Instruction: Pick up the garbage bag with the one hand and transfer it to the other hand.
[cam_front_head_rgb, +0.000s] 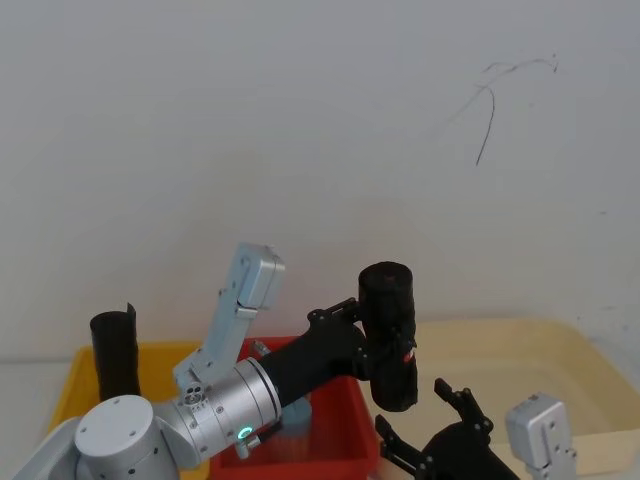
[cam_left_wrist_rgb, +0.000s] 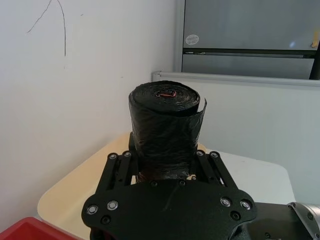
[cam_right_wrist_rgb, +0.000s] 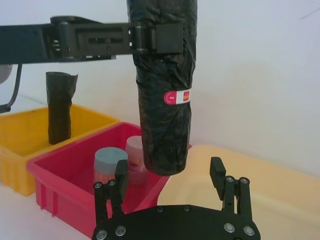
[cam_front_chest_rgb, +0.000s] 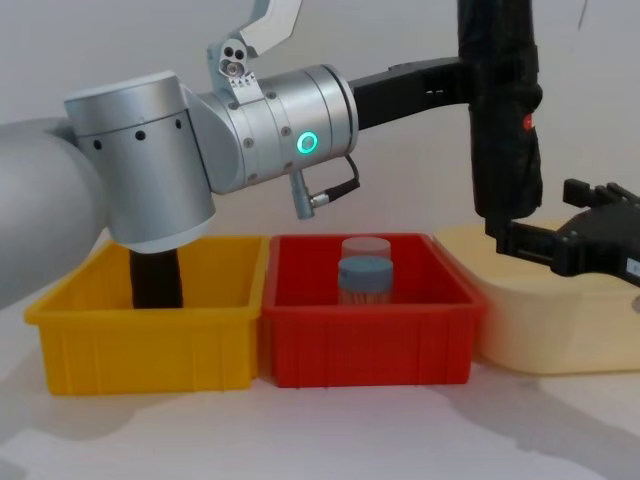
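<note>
Black plastic wound tight: the garbage bag (cam_front_head_rgb: 388, 330) stands upright at lower centre of the head view. The left gripper (cam_front_head_rgb: 368, 345) clamps it across its middle, on a silver arm entering from the lower left. At the bottom edge the right gripper (cam_front_head_rgb: 432, 440) sits with fingers spread, apart from the roll.

In the left wrist view the left gripper's fingers (cam_left_wrist_rgb: 119, 167) press both sides of the roll, its coiled end facing the camera.

In the right wrist view the roll hangs just over the gap between the right gripper's parted fingers (cam_right_wrist_rgb: 216, 172), a small red label (cam_right_wrist_rgb: 177, 96) on its side. Behind stand a red bin (cam_right_wrist_rgb: 65, 175) holding two jars (cam_right_wrist_rgb: 111, 160) and a yellow bin (cam_right_wrist_rgb: 20, 145) holding a second black roll (cam_right_wrist_rgb: 60, 107).

In the chest view the bag is at upper right above a cream tray (cam_front_chest_rgb: 530, 340) — the right gripper, at the right edge, is just beside its lower end.
</note>
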